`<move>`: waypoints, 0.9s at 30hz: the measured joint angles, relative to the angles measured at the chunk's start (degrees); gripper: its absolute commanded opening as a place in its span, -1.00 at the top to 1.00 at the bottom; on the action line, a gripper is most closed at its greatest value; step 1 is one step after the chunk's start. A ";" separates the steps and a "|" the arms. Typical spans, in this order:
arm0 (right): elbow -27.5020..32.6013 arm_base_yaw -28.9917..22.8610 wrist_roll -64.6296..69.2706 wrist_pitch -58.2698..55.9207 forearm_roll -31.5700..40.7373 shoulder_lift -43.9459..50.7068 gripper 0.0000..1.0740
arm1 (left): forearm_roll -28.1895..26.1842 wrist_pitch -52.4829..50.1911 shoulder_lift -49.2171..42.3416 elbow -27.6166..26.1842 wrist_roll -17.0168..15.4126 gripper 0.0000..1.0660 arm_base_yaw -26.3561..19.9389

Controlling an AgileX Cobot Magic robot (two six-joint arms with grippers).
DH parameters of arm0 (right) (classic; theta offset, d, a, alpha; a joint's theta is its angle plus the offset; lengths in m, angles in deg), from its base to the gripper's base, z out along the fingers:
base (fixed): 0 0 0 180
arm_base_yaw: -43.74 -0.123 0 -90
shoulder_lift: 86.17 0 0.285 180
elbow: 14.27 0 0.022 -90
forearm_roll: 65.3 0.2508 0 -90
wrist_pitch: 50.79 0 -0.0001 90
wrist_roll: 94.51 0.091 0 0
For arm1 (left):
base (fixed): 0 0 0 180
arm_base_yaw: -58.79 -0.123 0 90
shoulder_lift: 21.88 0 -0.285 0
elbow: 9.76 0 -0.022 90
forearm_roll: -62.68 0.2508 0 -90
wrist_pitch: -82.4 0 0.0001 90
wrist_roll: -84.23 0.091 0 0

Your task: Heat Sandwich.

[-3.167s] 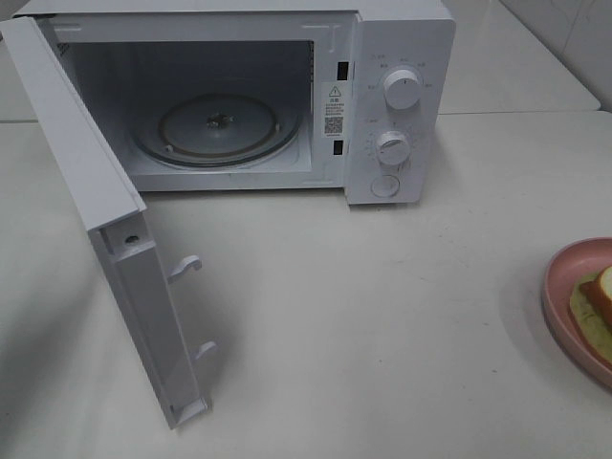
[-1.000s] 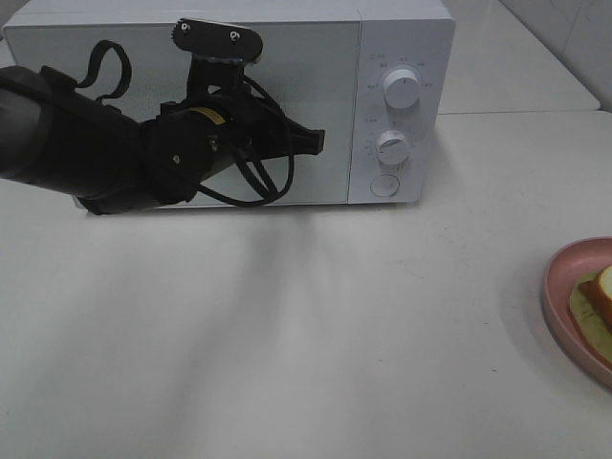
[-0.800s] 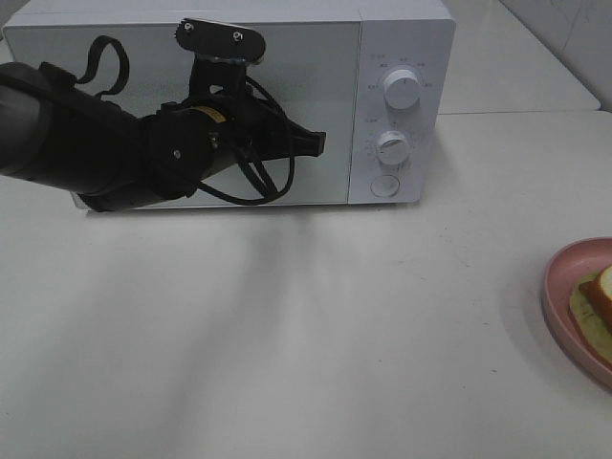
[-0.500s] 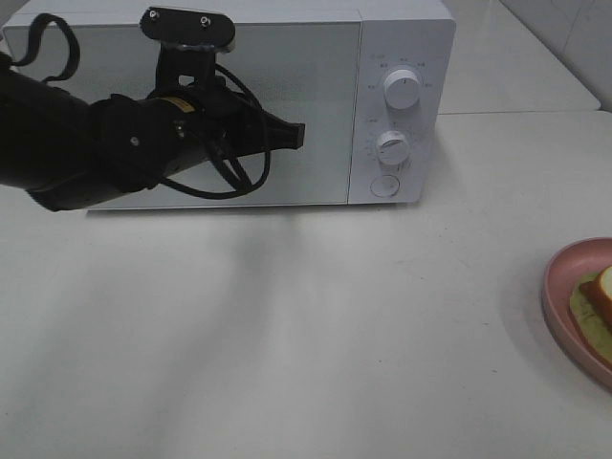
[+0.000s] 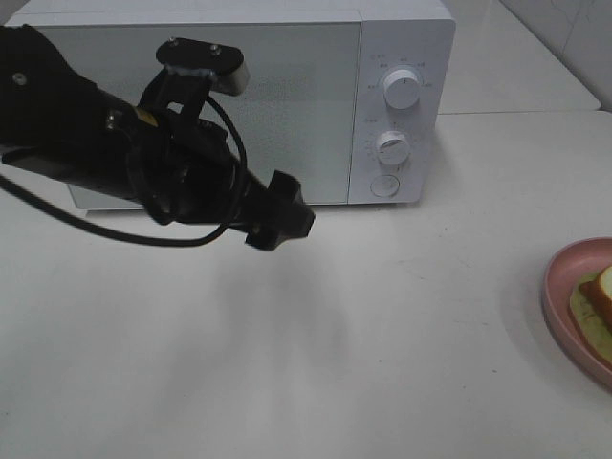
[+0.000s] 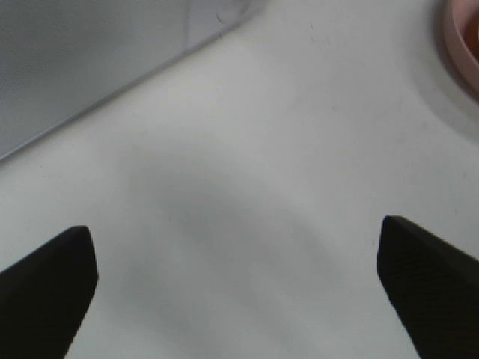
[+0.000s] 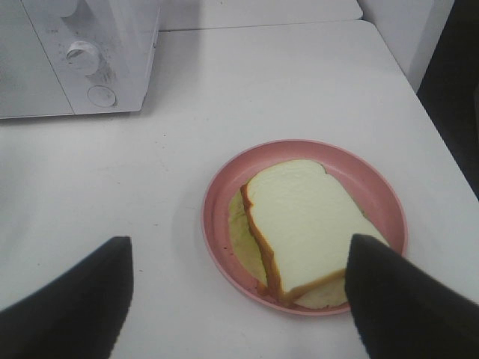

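The sandwich (image 7: 299, 224), thick white bread with a tan crust, lies on a round pink plate (image 7: 224, 196) at the right edge of the table; the high view shows only part of the sandwich (image 5: 602, 295). My right gripper (image 7: 239, 241) hovers open above it, one finger to each side, touching nothing. My left gripper (image 5: 285, 216) hangs low over the table in front of the white microwave (image 5: 402, 38), whose door (image 5: 296, 105) is shut. In the left wrist view the left gripper (image 6: 236, 228) is open with only bare table between its fingers.
The microwave has two knobs (image 5: 403, 88) and a round button (image 5: 384, 185) on its right panel. A second table (image 5: 516, 67) adjoins behind. The pink plate (image 5: 562, 287) sits partly beyond the right edge of the high view.
The microwave door, open a few seconds ago, is shut. My left arm has drawn back from the door and dropped toward the table, and its jaws have opened.
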 measured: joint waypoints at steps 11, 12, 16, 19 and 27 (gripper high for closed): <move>0.00 0.00 0.00 0.00 0.00 0.00 -0.42 | 7.68 25.55 -7.39 0.00 -4.13 -0.82 -5.79; 0.00 0.00 0.00 0.00 0.00 0.00 -0.42 | 7.85 27.39 -8.14 0.00 -4.41 -0.82 -6.93; 0.00 0.00 0.00 0.00 0.00 0.00 -0.42 | 9.11 38.04 -12.66 0.00 -7.45 -0.82 -17.02; 0.00 0.00 0.00 0.00 0.00 0.00 -0.42 | 9.74 40.51 -14.32 0.00 -9.05 -0.82 -20.51; 0.00 0.00 0.00 0.00 0.00 0.00 -0.42 | 14.90 49.45 -21.60 0.00 -17.88 -0.82 -32.31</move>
